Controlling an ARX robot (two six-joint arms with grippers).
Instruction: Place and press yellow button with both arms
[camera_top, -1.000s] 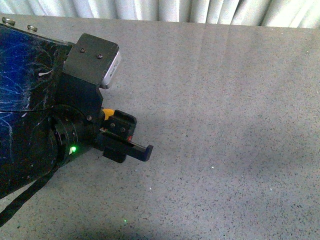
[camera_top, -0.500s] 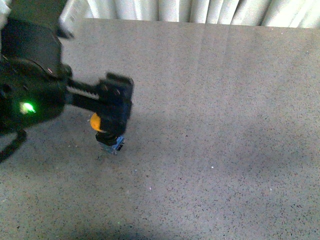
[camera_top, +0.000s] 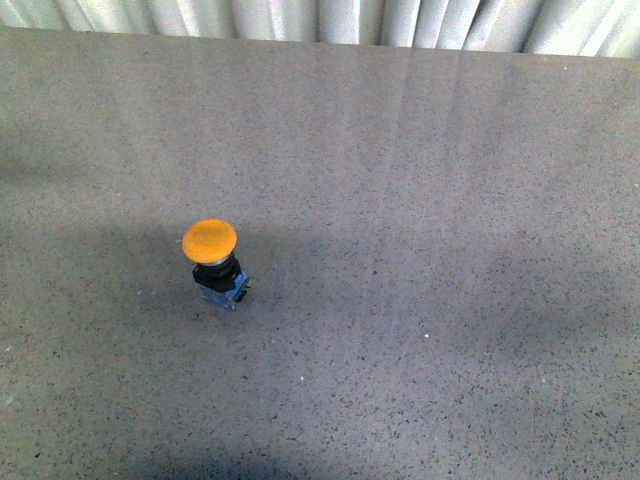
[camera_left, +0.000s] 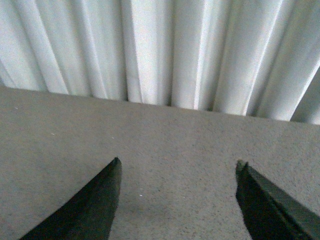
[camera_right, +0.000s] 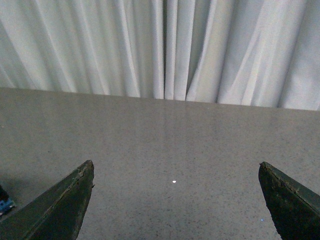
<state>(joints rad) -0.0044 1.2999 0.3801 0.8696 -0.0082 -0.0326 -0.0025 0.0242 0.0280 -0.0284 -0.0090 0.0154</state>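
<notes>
The yellow button (camera_top: 213, 262) stands upright on the grey speckled table (camera_top: 420, 200), left of centre in the front view, with its round orange-yellow cap, black collar and blue-grey base. Neither arm shows in the front view. My left gripper (camera_left: 177, 167) is open and empty above bare table, facing the curtain. My right gripper (camera_right: 176, 170) is open and empty; a sliver of the button's blue base (camera_right: 4, 205) shows at the edge of its view.
A white pleated curtain (camera_top: 330, 18) hangs along the table's far edge; it also shows in the left wrist view (camera_left: 165, 50) and right wrist view (camera_right: 165, 45). A soft shadow lies across the table around the button.
The left arm, which covered the button and held it a second ago, has let it go and withdrawn up and left out of the front view. The button now stands alone.
</notes>
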